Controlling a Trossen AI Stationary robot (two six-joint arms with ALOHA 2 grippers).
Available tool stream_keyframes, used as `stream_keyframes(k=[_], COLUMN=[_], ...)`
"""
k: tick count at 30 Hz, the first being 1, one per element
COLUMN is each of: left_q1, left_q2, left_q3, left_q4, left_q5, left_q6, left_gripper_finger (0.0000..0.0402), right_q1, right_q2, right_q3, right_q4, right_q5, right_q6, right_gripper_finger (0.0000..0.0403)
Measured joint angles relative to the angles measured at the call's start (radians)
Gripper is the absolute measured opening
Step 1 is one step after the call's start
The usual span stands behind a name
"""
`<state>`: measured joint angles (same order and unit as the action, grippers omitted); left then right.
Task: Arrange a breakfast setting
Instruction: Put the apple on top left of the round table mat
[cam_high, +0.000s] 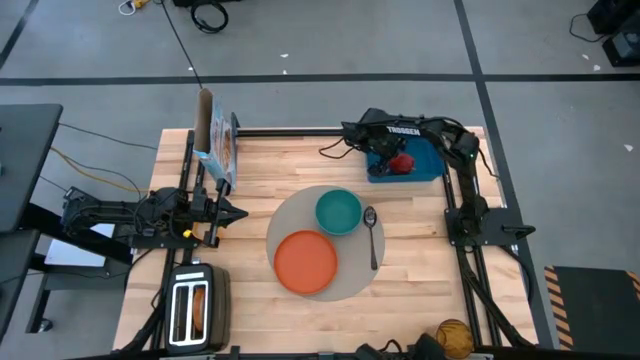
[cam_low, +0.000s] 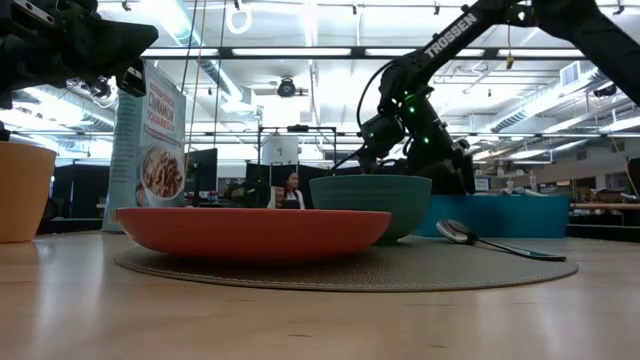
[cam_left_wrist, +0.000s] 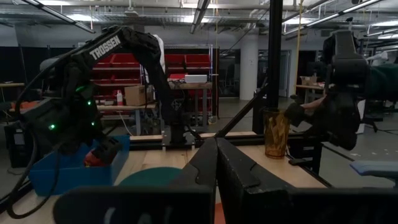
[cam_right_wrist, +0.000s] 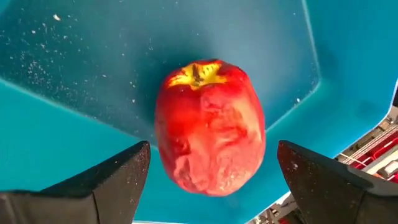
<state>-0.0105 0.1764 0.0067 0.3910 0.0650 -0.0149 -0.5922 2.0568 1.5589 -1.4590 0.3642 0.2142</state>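
Inside the blue tray (cam_high: 425, 163) at the far right of the worktop (cam_high: 420, 270), we see the right gripper (cam_right_wrist: 208, 165) with its jaws spread wide, one on either side of the red apple (cam_right_wrist: 210, 126). The jaws do not touch the fruit, which lies on the tray floor with its stem end pointing away from the gripper.

Nearer the middle of the worktop we find the round grey-beige mat (cam_high: 352, 285). On it sit the orange plate (cam_high: 305, 262), the teal bowl (cam_high: 338, 211) just beyond it, and the metal spoon (cam_high: 372, 235) to the right of both.

At the left edge, the left gripper (cam_high: 232, 212) waits with its jaws closed and empty. A cereal box (cam_high: 222, 148) stands behind it, and a silver toaster (cam_high: 196, 308) holding toast sits at the near left corner.
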Motion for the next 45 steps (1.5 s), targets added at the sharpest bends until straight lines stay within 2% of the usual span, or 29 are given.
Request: stream_keyframes(k=[4, 11, 14, 22, 28, 34, 38, 42, 45], left_q1=[0.000, 0.000, 0.000, 0.000, 0.000, 0.000, 0.000, 0.000, 0.000], left_q2=[0.000, 0.000, 0.000, 0.000, 0.000, 0.000, 0.000, 0.000, 0.000], left_q3=[0.000, 0.000, 0.000, 0.000, 0.000, 0.000, 0.000, 0.000, 0.000], left_q4=[0.000, 0.000, 0.000, 0.000, 0.000, 0.000, 0.000, 0.000, 0.000], left_q5=[0.000, 0.000, 0.000, 0.000, 0.000, 0.000, 0.000, 0.000, 0.000], left_q6=[0.000, 0.000, 0.000, 0.000, 0.000, 0.000, 0.000, 0.000, 0.000], left_gripper_finger=[0.0009, 0.0009, 0.0009, 0.0009, 0.0009, 0.0009, 0.0009, 0.0009, 0.0009], right_q1=[-0.004, -0.035, -0.039, -0.016, 0.012, 0.057, 0.083, 0.131, 0.154], right_q2=[-0.001, 0.003, 0.003, 0.003, -0.008, -0.088, -0.115, -0.114, -0.114], right_q3=[0.000, -0.001, -0.001, -0.001, -0.001, -0.001, 0.000, 0.028, 0.066], right_q4=[-0.008, -0.032, -0.048, -0.075, -0.063, -0.015, 0.002, 0.039, 0.098], right_q5=[-0.054, -0.054, -0.086, -0.145, -0.066, -0.048, -0.055, 0.003, 0.003], right_q6=[-0.006, 0.002, -0.001, -0.077, -0.124, -0.188, -0.088, 0.076, 0.272], right_gripper_finger=[0.0359, 0.0359, 0.0359, 0.0359, 0.0353, 0.0347, 0.0347, 0.0346, 0.0343])
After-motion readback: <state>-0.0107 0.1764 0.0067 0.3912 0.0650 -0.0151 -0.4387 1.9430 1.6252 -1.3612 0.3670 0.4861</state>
